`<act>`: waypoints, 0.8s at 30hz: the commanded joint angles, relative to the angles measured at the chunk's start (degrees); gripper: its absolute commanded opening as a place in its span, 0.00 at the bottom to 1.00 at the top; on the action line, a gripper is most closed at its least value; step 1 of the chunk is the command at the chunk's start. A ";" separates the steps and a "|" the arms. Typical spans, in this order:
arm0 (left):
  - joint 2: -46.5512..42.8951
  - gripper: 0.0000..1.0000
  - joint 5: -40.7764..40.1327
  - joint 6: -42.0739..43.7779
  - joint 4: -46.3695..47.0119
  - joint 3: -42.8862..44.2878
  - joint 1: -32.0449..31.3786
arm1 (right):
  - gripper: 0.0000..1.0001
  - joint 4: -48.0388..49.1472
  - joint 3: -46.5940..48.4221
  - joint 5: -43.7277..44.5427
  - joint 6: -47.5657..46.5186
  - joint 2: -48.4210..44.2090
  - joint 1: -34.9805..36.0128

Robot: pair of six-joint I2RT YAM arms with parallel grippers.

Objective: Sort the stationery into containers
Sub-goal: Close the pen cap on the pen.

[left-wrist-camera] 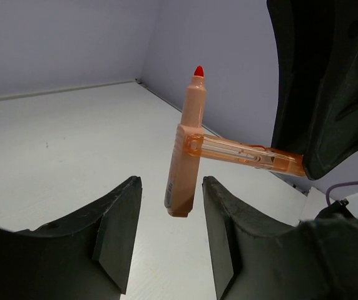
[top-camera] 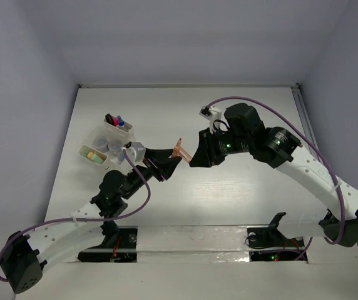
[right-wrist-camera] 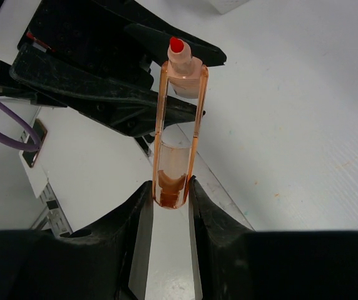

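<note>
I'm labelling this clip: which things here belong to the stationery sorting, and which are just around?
Job:
orange marker
clear cap
white bins
binned markers
two jars
stubby pieces

Just around:
purple cables
table

Hidden behind right fingers [left-wrist-camera: 329,137]: orange piece [left-wrist-camera: 241,152] end. Too small: contents of bins [top-camera: 95,134].

A white table [top-camera: 229,200] sits inside a plain booth, closed in by a pale grey-lavender back wall [top-camera: 185,37] and matching side walls [top-camera: 16,125]. The light is soft and even, with faint shadows.
</note>
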 commanded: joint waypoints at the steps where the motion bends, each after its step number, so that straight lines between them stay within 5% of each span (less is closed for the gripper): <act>1: -0.19 0.40 0.73 1.04 3.15 1.10 -0.39 | 0.00 1.50 2.52 -1.24 0.34 -1.28 -0.24; 5: -0.37 0.34 0.21 1.22 2.71 1.01 -0.92 | 0.00 1.41 3.22 -1.06 0.08 -0.93 -0.77; 14: -1.07 0.00 -1.02 1.22 1.05 1.80 -0.92 | 0.00 0.36 4.28 -0.10 -0.45 -0.57 -1.30; 24: -1.51 0.00 -3.40 1.22 -3.09 2.33 -1.45 | 0.00 -0.17 6.48 8.69 -2.56 -0.57 -1.82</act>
